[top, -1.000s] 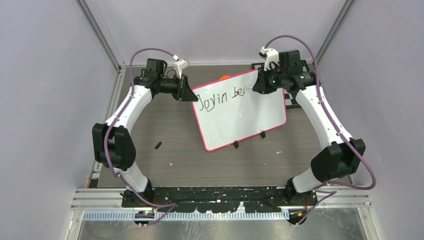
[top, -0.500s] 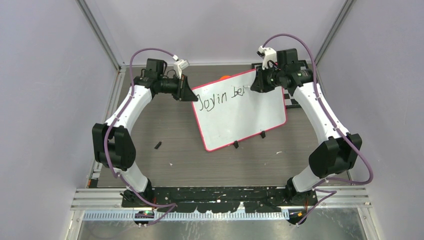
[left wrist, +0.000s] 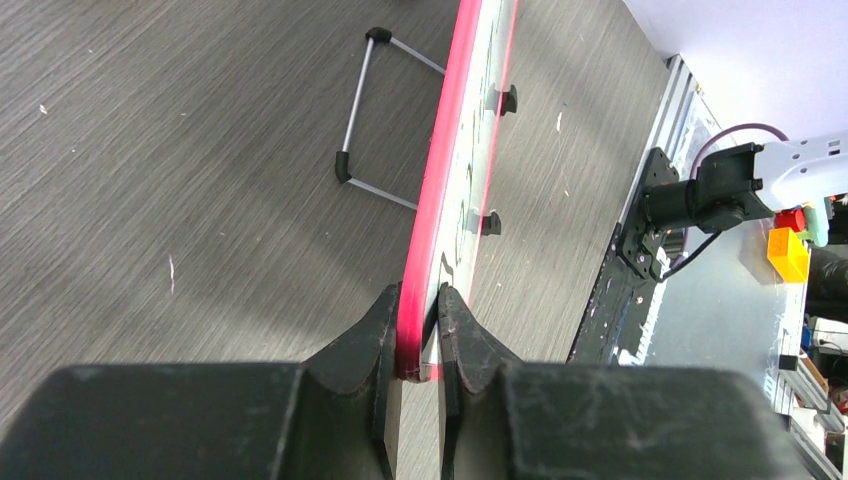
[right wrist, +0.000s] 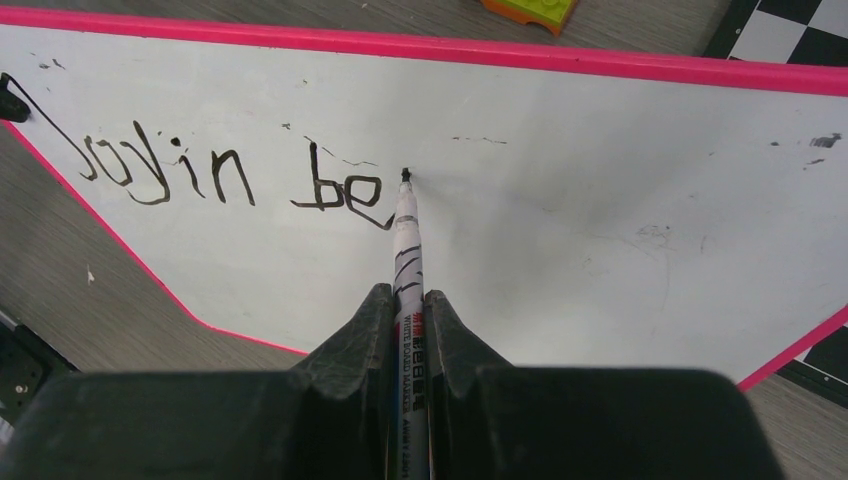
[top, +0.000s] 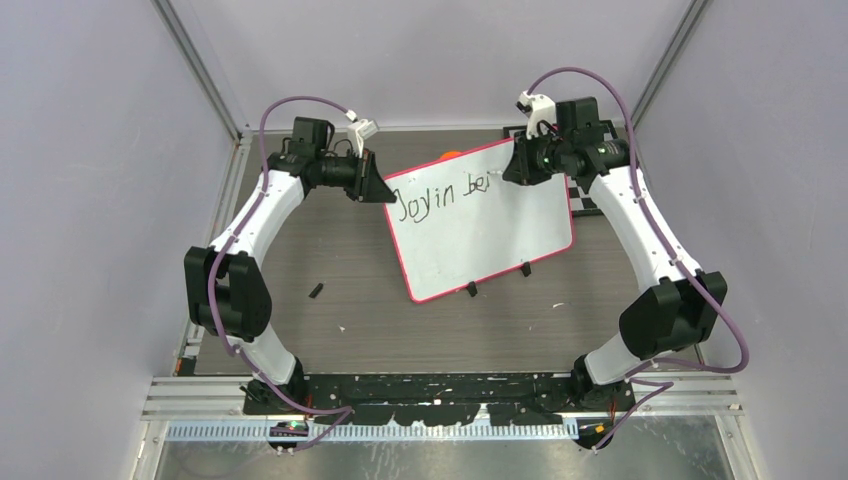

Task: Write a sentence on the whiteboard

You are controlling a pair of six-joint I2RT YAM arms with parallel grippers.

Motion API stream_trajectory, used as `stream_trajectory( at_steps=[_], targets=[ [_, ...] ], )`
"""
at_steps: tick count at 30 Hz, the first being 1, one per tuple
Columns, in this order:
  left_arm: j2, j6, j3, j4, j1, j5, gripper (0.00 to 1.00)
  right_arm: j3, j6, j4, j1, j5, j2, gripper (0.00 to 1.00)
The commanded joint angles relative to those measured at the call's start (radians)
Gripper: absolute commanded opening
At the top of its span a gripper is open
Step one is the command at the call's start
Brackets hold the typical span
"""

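The whiteboard is standing tilted near the surface's far edge, right of centre. The left fingers are clamping its pink left edge. The right fingers are gripping a marker, its tip seemingly touching the board at the end of the sentence, "Joyin bei".

"Joyin bei" on the whiteboard

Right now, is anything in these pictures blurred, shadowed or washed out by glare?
Right wrist: the sentence is crisp, the marker throws a soft shadow on the whiteboard; the right gripper is dark. Left wrist: broad soft shadows band the table. Top external: even light, no glare.
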Motion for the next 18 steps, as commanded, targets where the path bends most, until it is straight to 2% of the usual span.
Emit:
stream_trajectory(
  at_steps=[1,18],
  targets=[
    [-0.017,0.067,-0.017,0.003,-0.028,-0.068,0.00,-0.005,-0.006,0.023,-0.010,0.014,-0.069,0.00],
    [-0.021,0.068,-0.023,0.005,-0.027,-0.071,0.00,-0.036,-0.018,0.034,-0.009,0.030,-0.029,0.00]
  ],
)
